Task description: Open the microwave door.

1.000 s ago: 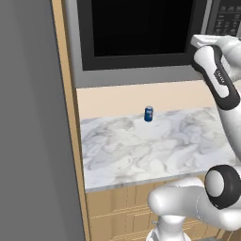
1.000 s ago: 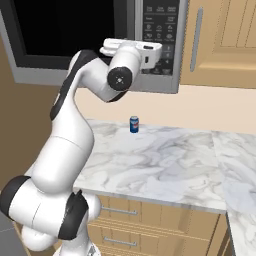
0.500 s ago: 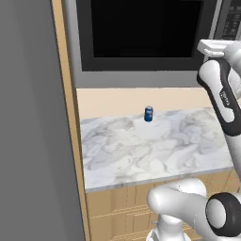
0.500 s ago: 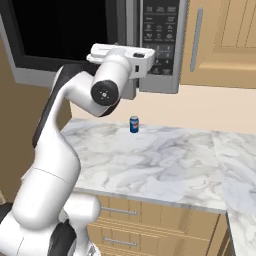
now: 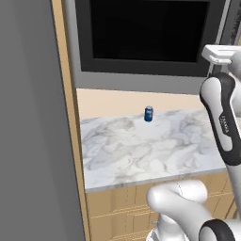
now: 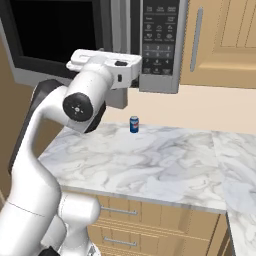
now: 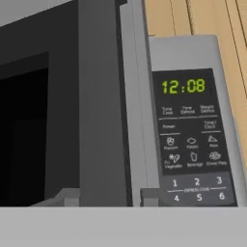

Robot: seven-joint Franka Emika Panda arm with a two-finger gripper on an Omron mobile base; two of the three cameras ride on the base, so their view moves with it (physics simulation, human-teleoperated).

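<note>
The microwave (image 6: 150, 75) hangs above the counter. The microwave door (image 5: 141, 33), grey-framed with a black window, stands slightly ajar at its handle edge. In the hand view the dark vertical handle (image 7: 99, 106) runs between my gripper's (image 7: 108, 195) two fingertips (image 7: 67, 197), which stand wide apart on either side of it. The gripper is open around the handle. Its white hand (image 6: 105, 62) sits right at the door's edge (image 6: 120, 30), beside the dark keypad (image 7: 193, 140) that reads 12:08.
A small blue can (image 5: 148, 113) stands on the marble counter (image 5: 141, 150) below the microwave. A tall grey slab (image 5: 33, 141) walls off the left side. Wooden cabinets (image 6: 220, 40) hang to the right of the keypad, with drawers (image 6: 150, 220) under the counter.
The hand has drawn back from the microwave toward the base, and the door's handle edge has come out a little with it. The can has not moved.
</note>
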